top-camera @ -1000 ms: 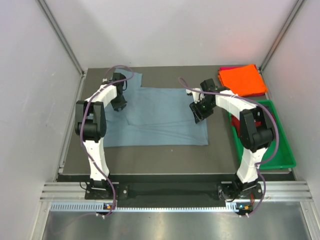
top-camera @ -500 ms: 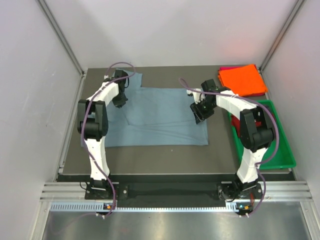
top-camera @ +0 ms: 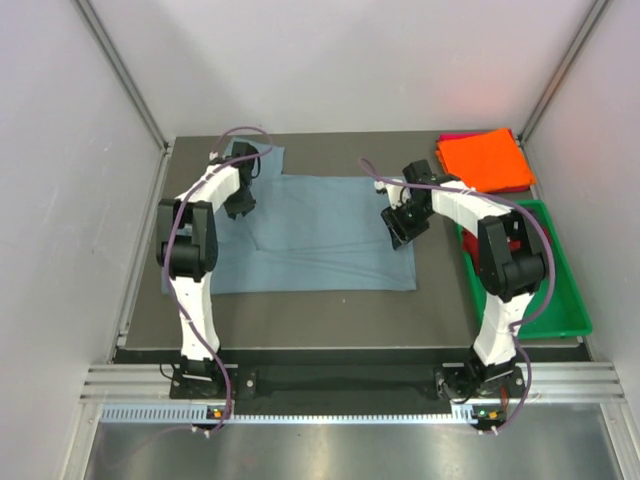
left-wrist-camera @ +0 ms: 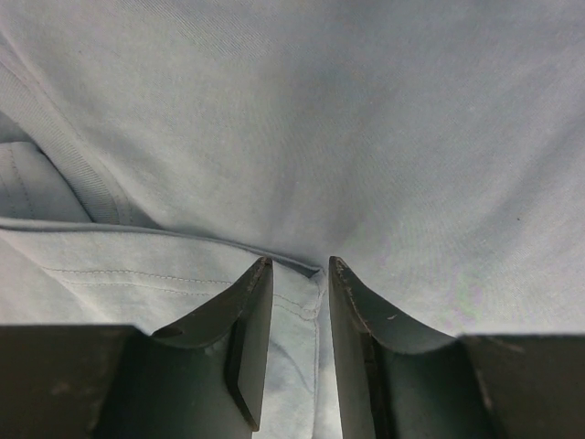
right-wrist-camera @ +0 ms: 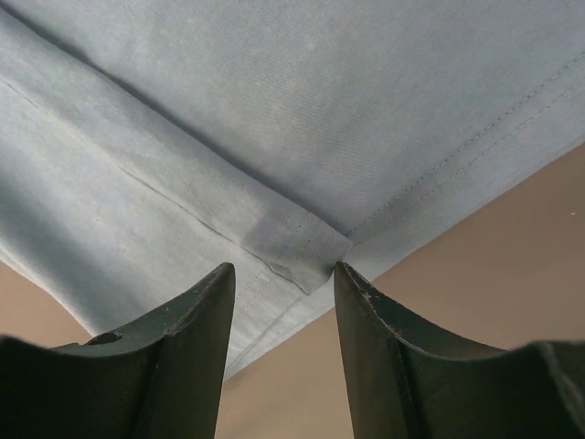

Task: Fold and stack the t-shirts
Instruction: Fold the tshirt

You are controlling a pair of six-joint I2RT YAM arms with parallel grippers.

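My left jaws are down on the far left part of the dusty blue-grey cotton t-shirt, close to where its sleeve juts toward the back of the dark tabletop. In my left wrist view they stand narrowly parted over a folded edge of that cloth, the seam running straight into the gap. I judge I am set there to pinch the layer, but I see nothing gripped yet. The shirt lies spread flat across the middle of the tabletop with a few creases, which is why both arms reach in from opposite sides. My right jaws sit at its right edge, spread wide and straddling a small turned-over corner of the hem, bare tabletop showing just beyond it. They are placed to take that corner so the fold comes over evenly. Further right, at the back corner, the bright orange folded t-shirt rests on a magenta-pink one, the stack this shirt should join. The green plastic tray sits beside my right arm.
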